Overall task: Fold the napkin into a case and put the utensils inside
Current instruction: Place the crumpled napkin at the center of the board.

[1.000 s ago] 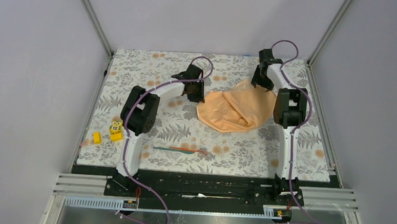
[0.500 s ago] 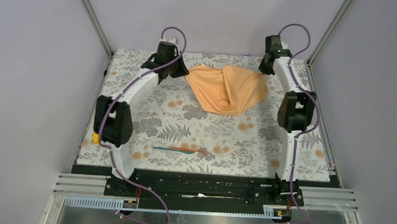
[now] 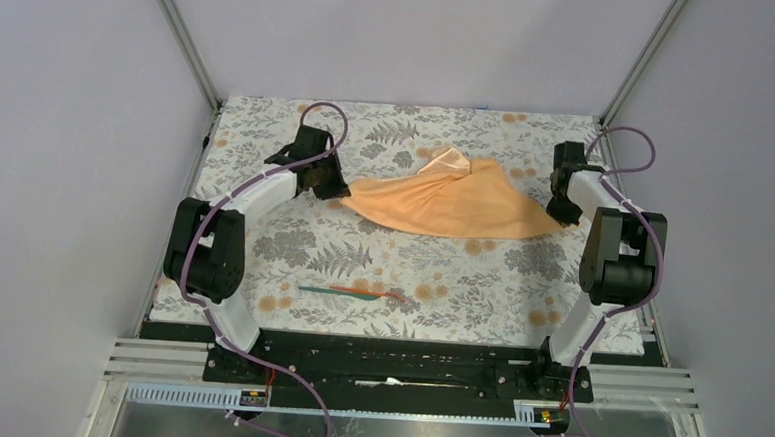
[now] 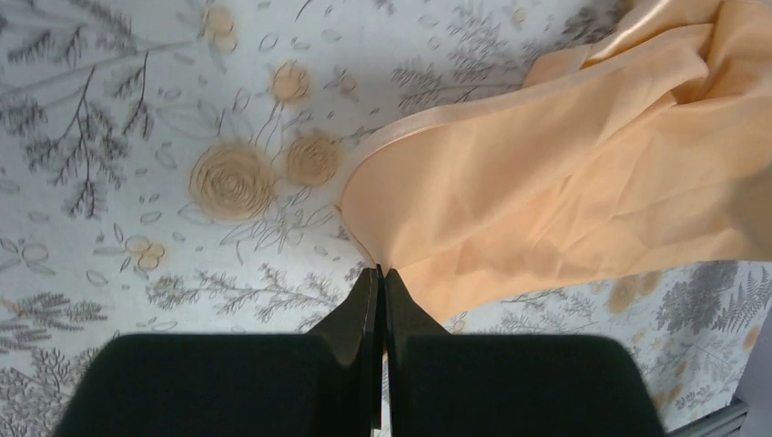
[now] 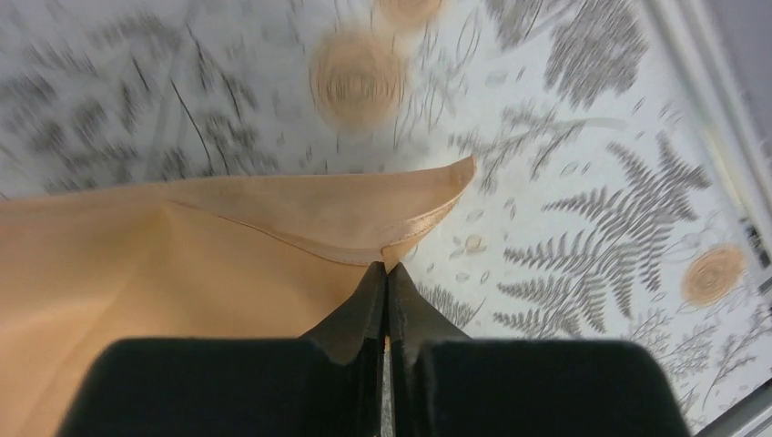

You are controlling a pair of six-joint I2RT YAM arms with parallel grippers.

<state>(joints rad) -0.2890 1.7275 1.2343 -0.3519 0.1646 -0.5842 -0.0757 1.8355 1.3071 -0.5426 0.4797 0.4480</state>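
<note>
The peach-orange napkin (image 3: 450, 199) is stretched wide across the far half of the tablecloth, with a loose fold sticking up near its middle. My left gripper (image 3: 337, 190) is shut on the napkin's left corner (image 4: 382, 259). My right gripper (image 3: 562, 210) is shut on its right corner (image 5: 410, 238). In both wrist views the black fingers (image 4: 364, 305) (image 5: 364, 305) press together with cloth pinched at the tips. The utensils, a teal-green one (image 3: 325, 290) and an orange-red one (image 3: 372, 294), lie side by side near the front edge, well apart from both grippers. No case is formed.
The grey floral tablecloth (image 3: 267, 142) covers the table. Grey walls with metal corner posts (image 3: 187, 43) close in the left, right and back sides. The black mounting rail (image 3: 396, 364) runs along the near edge.
Both grippers shut on the napkin's corners, then came back from the far edge and moved apart, pulling the bunched cloth out into a wide, flatter shape. The utensils have not moved.
</note>
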